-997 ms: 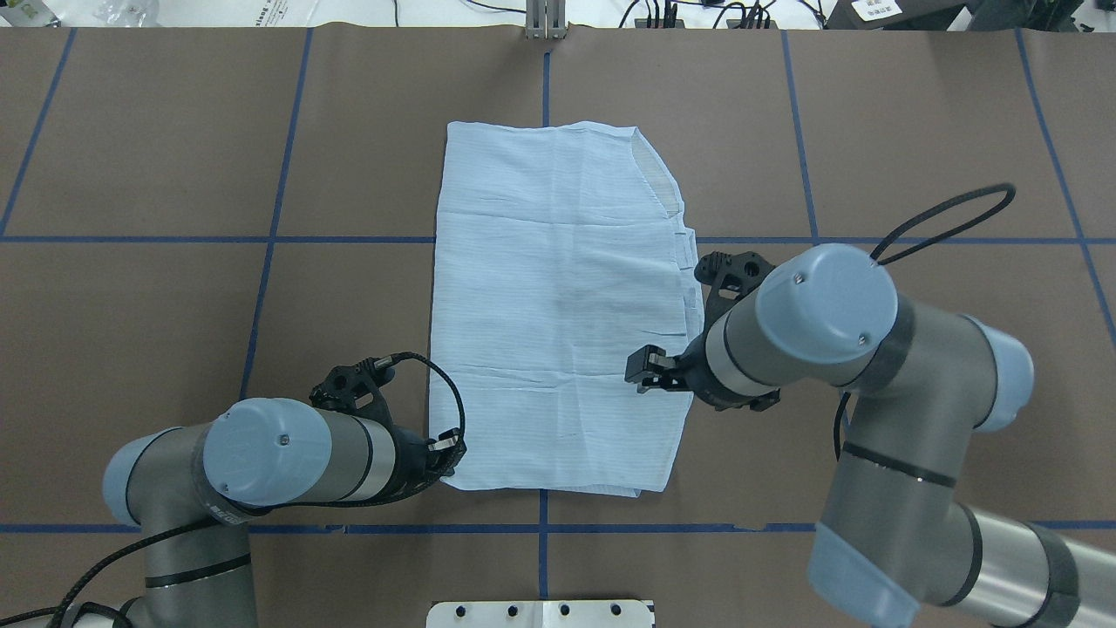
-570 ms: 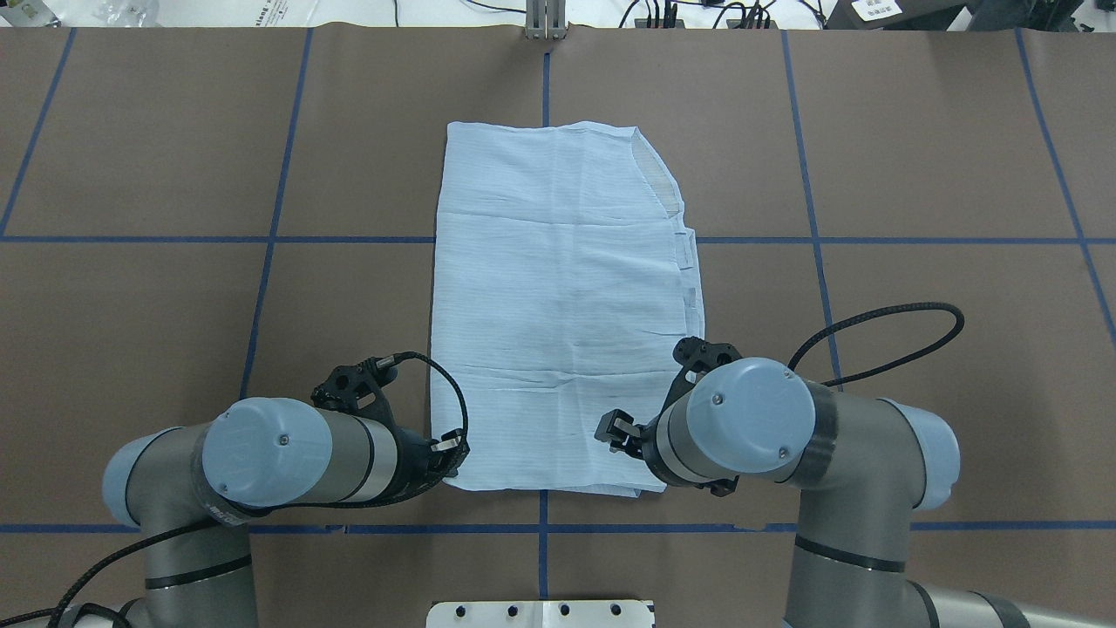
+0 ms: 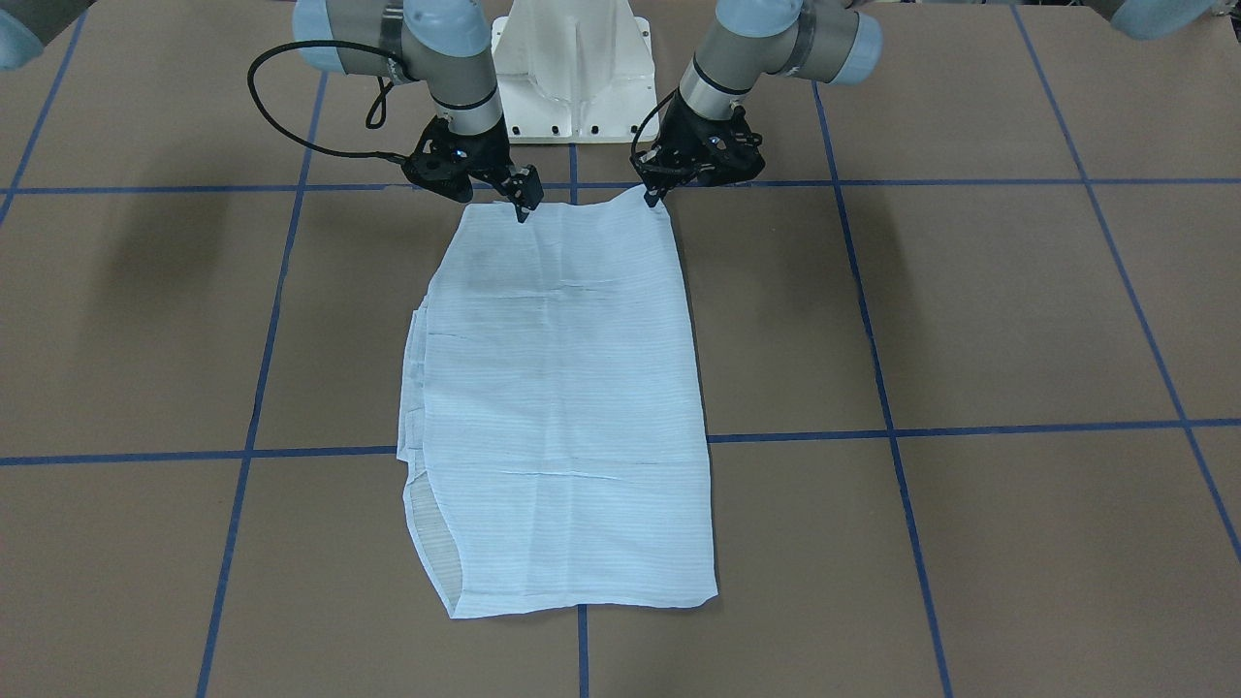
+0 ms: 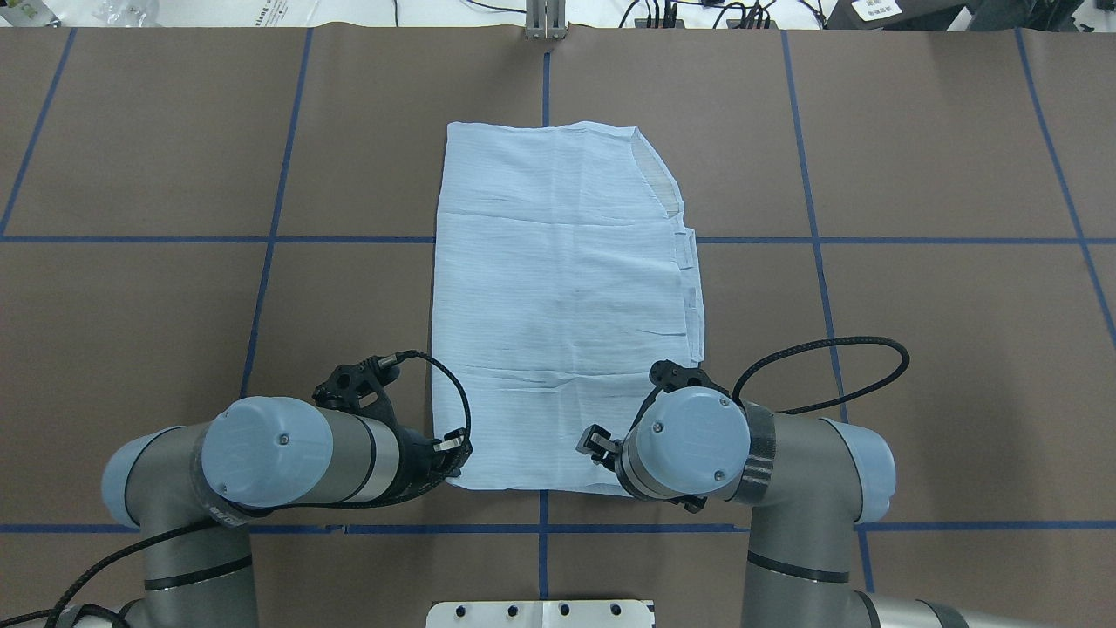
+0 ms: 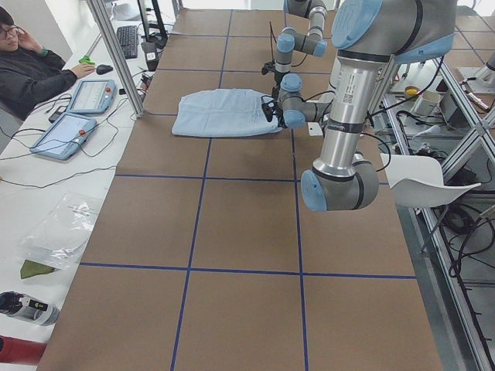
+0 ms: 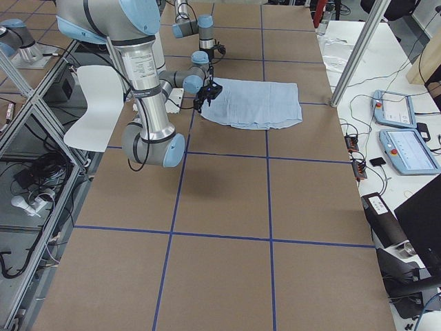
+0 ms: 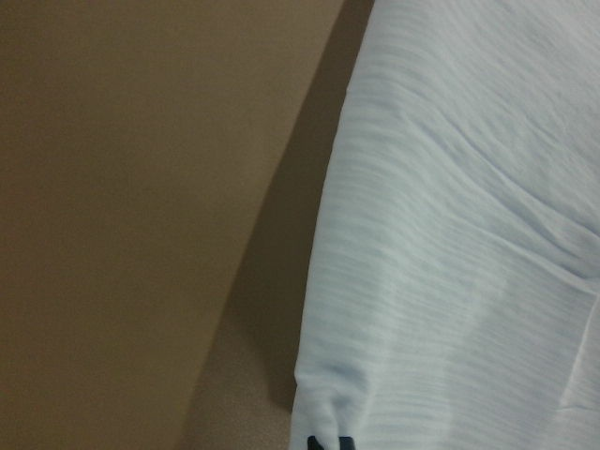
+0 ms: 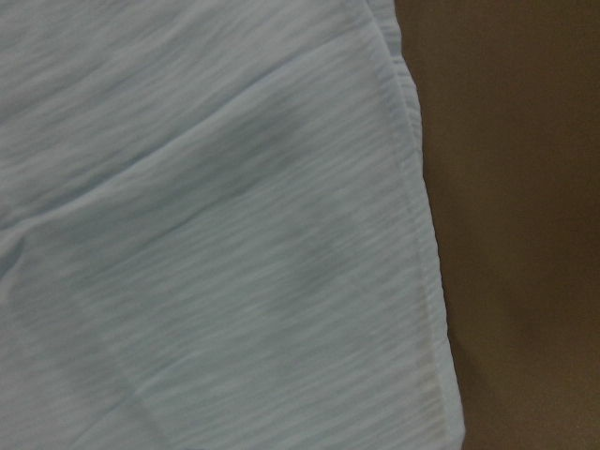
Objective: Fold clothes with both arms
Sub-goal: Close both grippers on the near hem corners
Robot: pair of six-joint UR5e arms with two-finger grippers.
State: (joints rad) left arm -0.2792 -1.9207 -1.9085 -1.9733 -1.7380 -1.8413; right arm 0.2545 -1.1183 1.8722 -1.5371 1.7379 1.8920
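Observation:
The light-blue striped shirt (image 4: pixel 558 305) lies flat, folded into a tall rectangle, in the middle of the brown table; it also shows in the front view (image 3: pixel 557 407). My left gripper (image 4: pixel 449 453) is at the shirt's near left corner and is shut on it. The left wrist view shows the black fingertips (image 7: pixel 333 442) pinching bunched fabric (image 7: pixel 450 234), and the front view (image 3: pixel 652 199) shows that corner slightly raised. My right gripper (image 4: pixel 595 443) hovers over the shirt near its near right corner (image 3: pixel 524 208). It looks open, and the right wrist view shows shirt fabric (image 8: pixel 206 234) and brown table.
The white pedestal base (image 3: pixel 572 68) stands just in front of the shirt's near edge. Blue tape lines (image 4: pixel 261 238) grid the table. An aluminium post (image 4: pixel 545 17) stands at the far edge. An operator (image 5: pixel 27 54) sits beyond that far edge with tablets (image 5: pixel 89 97).
My right arm has swung back from the middle of the shirt's right edge to its near right corner. The left arm and the shirt have stayed put.

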